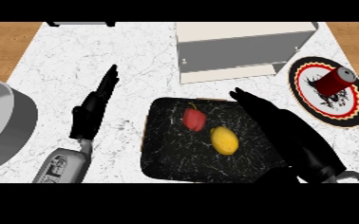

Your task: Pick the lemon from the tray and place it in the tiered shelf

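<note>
Counter (140, 57): white marble look, grey veins, smooth. Tray (168, 156): black stone look, white veining, glossy. Lemon (224, 140): yellow, matt skin. Pepper (194, 119): red, smooth. Shelf (242, 45): pale, plain matt panels. Can (335, 80): red, metallic top. Floor (15, 40): wood.

Lighting was bright, even, diffuse; no single source was apparent. White marble counter (84, 61) read near-white, veining stayed visible, no blown glare. Shadows were faint: slight dark band lay under tiered shelf (242, 47) front. Black tray (161, 161) and right hand (294, 137) merged in tone, outlines hard to separate. Lemon (224, 140) showed soft shading, red can (335, 80) small top highlight.
</note>
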